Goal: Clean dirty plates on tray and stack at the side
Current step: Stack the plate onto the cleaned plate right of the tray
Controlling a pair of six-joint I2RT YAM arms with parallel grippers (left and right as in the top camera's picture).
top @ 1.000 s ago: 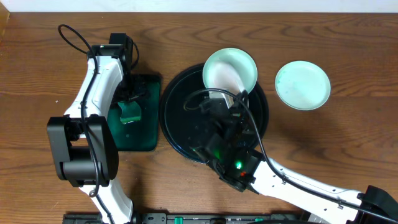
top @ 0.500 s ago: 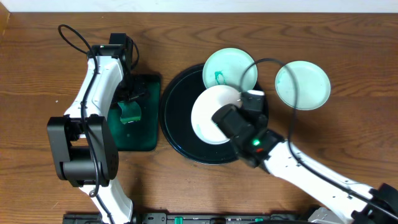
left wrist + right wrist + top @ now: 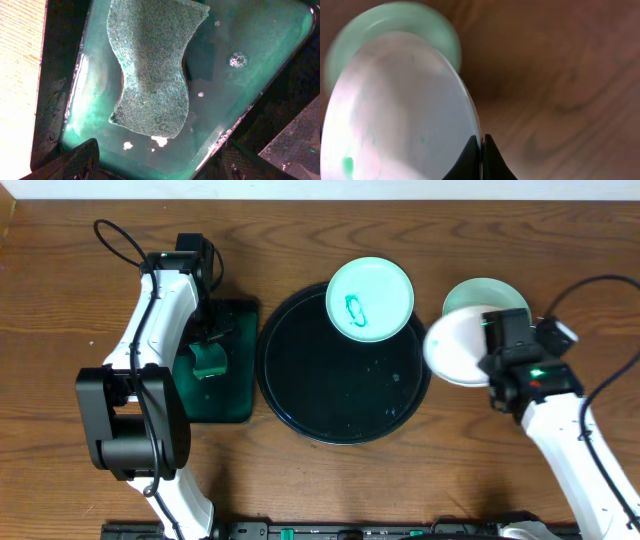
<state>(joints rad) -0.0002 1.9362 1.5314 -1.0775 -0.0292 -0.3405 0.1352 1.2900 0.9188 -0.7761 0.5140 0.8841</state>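
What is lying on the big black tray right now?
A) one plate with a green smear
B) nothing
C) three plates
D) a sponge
A: a single smeared plate rests on the black tray; the right gripper holds a second plate off to its side.

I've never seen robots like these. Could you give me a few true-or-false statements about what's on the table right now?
1. The right gripper pinches a white plate by its rim. True.
2. Three plates sit on the black tray. False: only one, the smeared plate, sits there.
3. The left gripper is squeezing the sponge. False: its jaws are open, and the sponge lies loose in the green tray.
4. Seen from overhead, the white plate partly covers a mint plate lying on the table. True.
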